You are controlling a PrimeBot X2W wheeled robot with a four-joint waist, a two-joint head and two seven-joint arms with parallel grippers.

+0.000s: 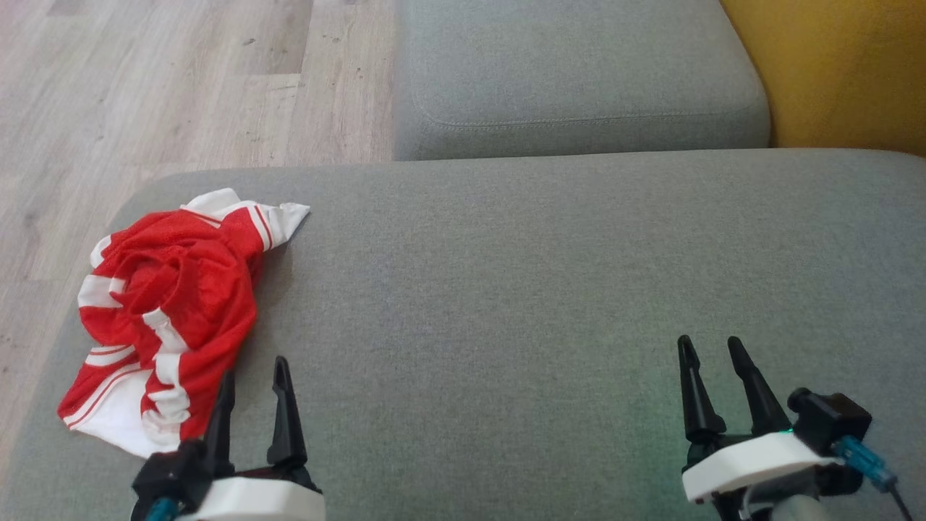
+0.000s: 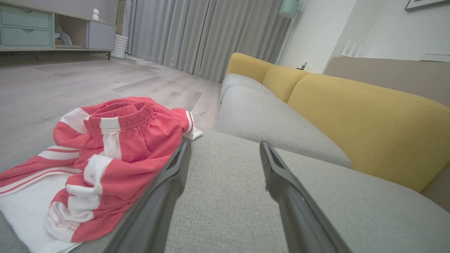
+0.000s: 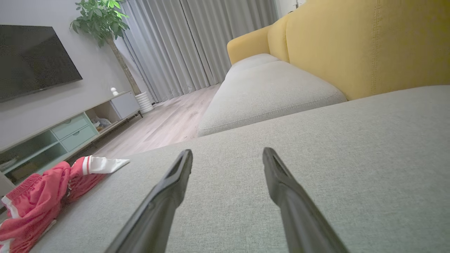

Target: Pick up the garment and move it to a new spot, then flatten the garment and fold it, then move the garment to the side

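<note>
The garment (image 1: 170, 304) is a crumpled red piece with white stripes and an elastic waistband, lying near the left edge of a grey sofa cushion (image 1: 506, 289). In the left wrist view the garment (image 2: 105, 158) lies just left of my fingers, its edge against the left finger. My left gripper (image 1: 255, 373) stands open at the lower left, right beside the garment's near edge, nothing between its fingers. My right gripper (image 1: 712, 347) is open too, low over bare cushion at the lower right, far from the garment (image 3: 38, 200).
A second grey seat cushion (image 1: 579, 79) lies beyond, with a yellow backrest (image 1: 839, 72) at the far right. Wooden floor (image 1: 159, 79) runs past the cushion's left edge. A TV cabinet (image 3: 70, 130), potted plant (image 3: 102, 21) and curtains (image 2: 204, 31) stand further off.
</note>
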